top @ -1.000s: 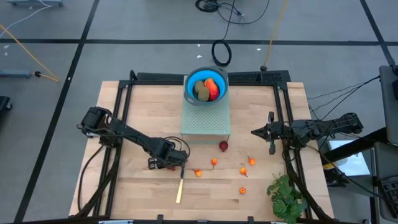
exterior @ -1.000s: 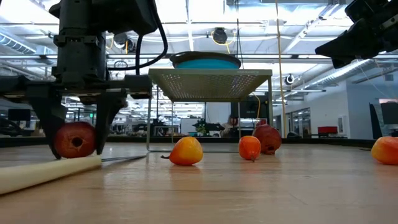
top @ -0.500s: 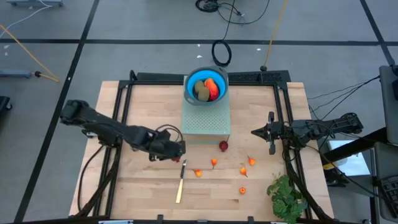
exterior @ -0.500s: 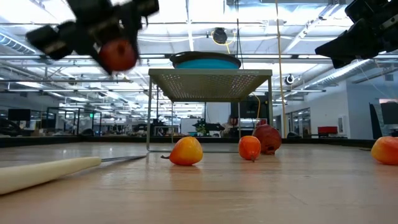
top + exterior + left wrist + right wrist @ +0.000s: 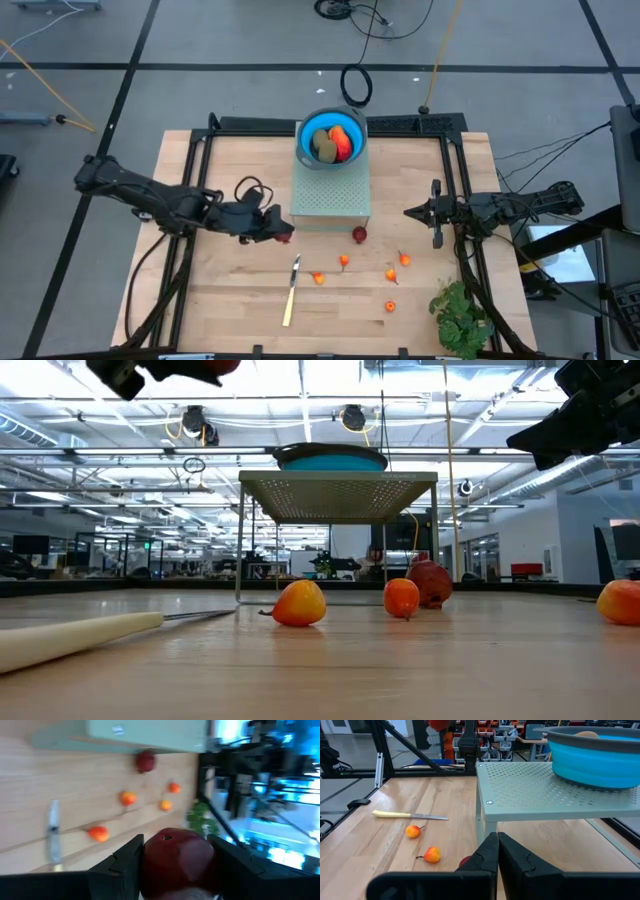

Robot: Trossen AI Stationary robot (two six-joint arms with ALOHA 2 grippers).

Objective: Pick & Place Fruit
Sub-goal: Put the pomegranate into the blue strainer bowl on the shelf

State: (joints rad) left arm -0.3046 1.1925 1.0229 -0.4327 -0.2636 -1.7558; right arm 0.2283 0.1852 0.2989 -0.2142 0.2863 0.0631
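The dark red ball (image 5: 177,860) sits clamped between the left tool's (image 5: 272,226) fingers, lifted clear of the table (image 5: 230,300) just off the near-left corner of the perforated stand (image 5: 331,203). The blue bowl (image 5: 331,138) lies beyond, across the stand — forward and to the tool's right, probably where the ball goes next. The right tool (image 5: 412,212), shut and empty, waits by the stand's right side.

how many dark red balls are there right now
2. One dark red ball is held in the left gripper, lifted above the table. The other dark red ball lies on the table beside the perforated stand. More may be hidden in the blue bowl.
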